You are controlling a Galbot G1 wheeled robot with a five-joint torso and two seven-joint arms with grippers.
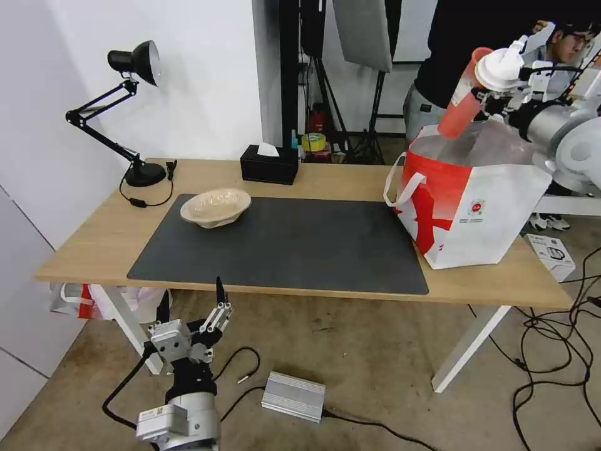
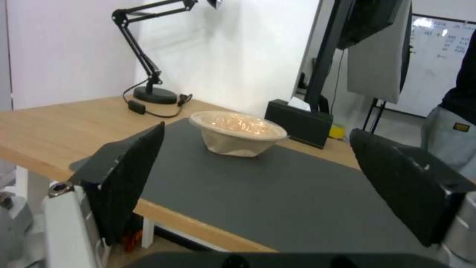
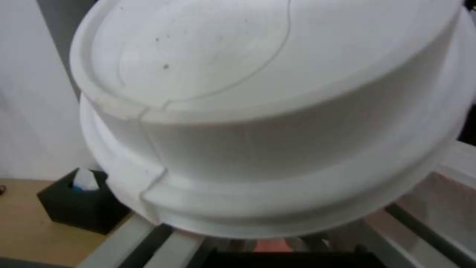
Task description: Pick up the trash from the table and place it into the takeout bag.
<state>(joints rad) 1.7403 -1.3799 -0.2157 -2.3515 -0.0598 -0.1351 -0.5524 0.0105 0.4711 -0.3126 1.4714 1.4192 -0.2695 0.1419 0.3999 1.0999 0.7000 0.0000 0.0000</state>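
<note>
Fingers of our right gripper are closed on the lid end of the red drink cup, which we hold tilted, its base pointing down toward the open mouth of the takeout bag just below. From the right wrist view the white dome lid sits right against the camera. To do this well, we should bring the cup's base well inside the foil-lined rim before letting go, keeping clear of the white loop handles, since a light cup dropped on the rim could tip out.

Our left gripper is held level in front of the desk's near edge, above the table top, its fingers spread wide and empty. Beyond them, the beige pulp bowl sits on the dark grey mat, well apart from the bag.

Farther out, the light-wood desk carries a black tissue box and a black lamp. Cables trail on the concrete floor.
</note>
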